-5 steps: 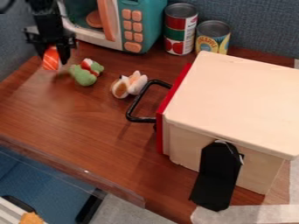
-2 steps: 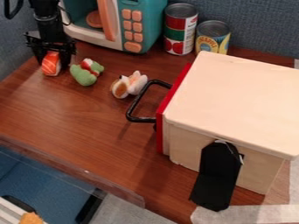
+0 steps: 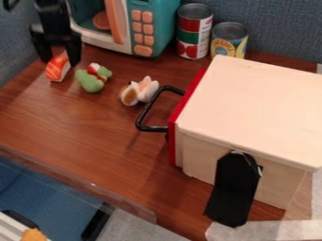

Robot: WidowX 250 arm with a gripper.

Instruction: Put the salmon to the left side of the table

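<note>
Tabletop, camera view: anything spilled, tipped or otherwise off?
One minor oddity: the black piece against the wooden box has a ragged pale edge at its top, maybe peeling tape. Otherwise nothing stands out: no spill visible, taller can and shorter can upright, salmon looks intact.

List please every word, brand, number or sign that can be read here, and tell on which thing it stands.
No text can be quoted with certainty.
Yellow can: curved lettering on its label, too small to quote surely.
Red and green can: small print on the white part of its label, too small to read.
Toy microwave: no readable mark on its buttons.
</note>
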